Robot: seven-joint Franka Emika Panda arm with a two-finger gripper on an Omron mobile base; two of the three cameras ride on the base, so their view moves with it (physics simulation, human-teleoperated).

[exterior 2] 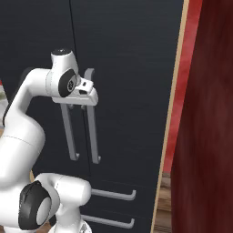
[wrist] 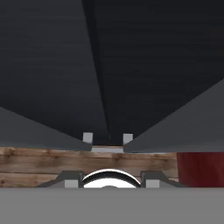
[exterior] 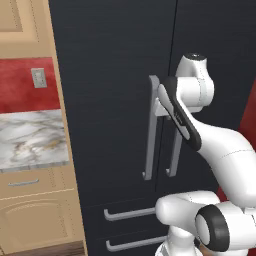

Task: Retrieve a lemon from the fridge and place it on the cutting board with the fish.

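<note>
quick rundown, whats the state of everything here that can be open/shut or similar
tall black double-door fridge: both doors shut
two fridge drawers with grey bar handles: shut
tan wooden cabinet drawer under the marble counter: shut
two-finger gripper: at the long grey vertical door handles; open

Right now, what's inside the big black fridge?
That cannot be seen: both doors of the fridge are shut, so its inside is hidden. Only the handles, the drawers below and the gripper up at the handles show.
</note>
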